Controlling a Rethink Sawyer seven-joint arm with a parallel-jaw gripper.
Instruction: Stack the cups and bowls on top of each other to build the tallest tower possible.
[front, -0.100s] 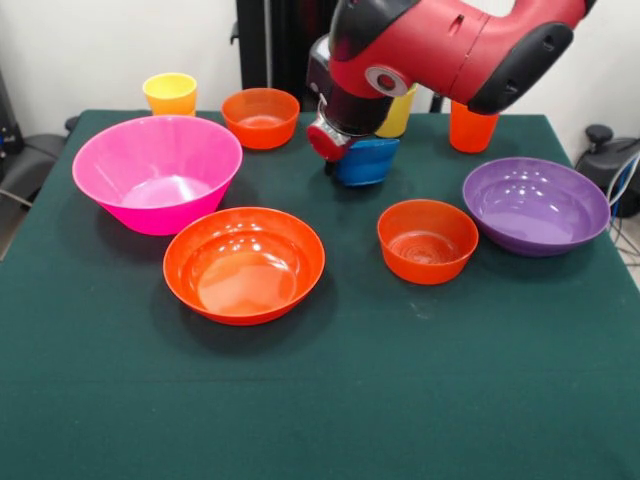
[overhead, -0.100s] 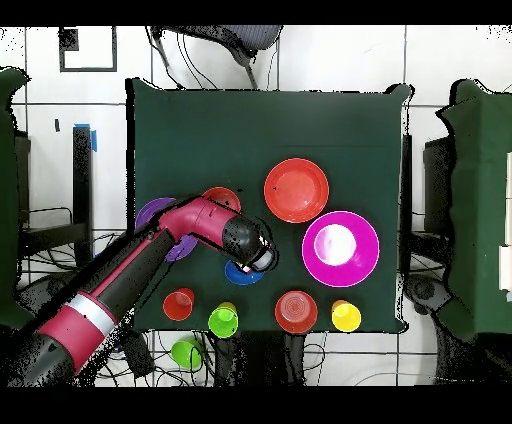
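Observation:
The small blue bowl (front, -0.100s: 368, 163) (overhead, -0.100s: 238, 274) sits at the back middle of the table. My gripper (front, -0.100s: 347, 148) (overhead, -0.100s: 258, 258) is right at it, mostly hidden by the red wrist, so I cannot see whether it holds the bowl. Spread around are the big pink bowl (front, -0.100s: 155, 170) (overhead, -0.100s: 340, 248), the wide orange bowl (front, -0.100s: 245, 262) (overhead, -0.100s: 296, 190), the purple bowl (front, -0.100s: 535, 205) (overhead, -0.100s: 153, 213) and two small orange bowls (front, -0.100s: 427, 240) (front, -0.100s: 261, 117). A yellow cup (front, -0.100s: 170, 94) (overhead, -0.100s: 346, 316), an orange cup (front, -0.100s: 472, 128) (overhead, -0.100s: 179, 303) and a yellow-green cup (front, -0.100s: 400, 115) (overhead, -0.100s: 223, 321) stand along the back edge. Nothing is stacked.
The dark green table (front, -0.100s: 320, 400) has open cloth along its front half. My arm (overhead, -0.100s: 130, 285) crosses above the purple bowl and one small orange bowl (overhead, -0.100s: 222, 199). Another small orange bowl (overhead, -0.100s: 296, 311) stands by the back edge between the cups.

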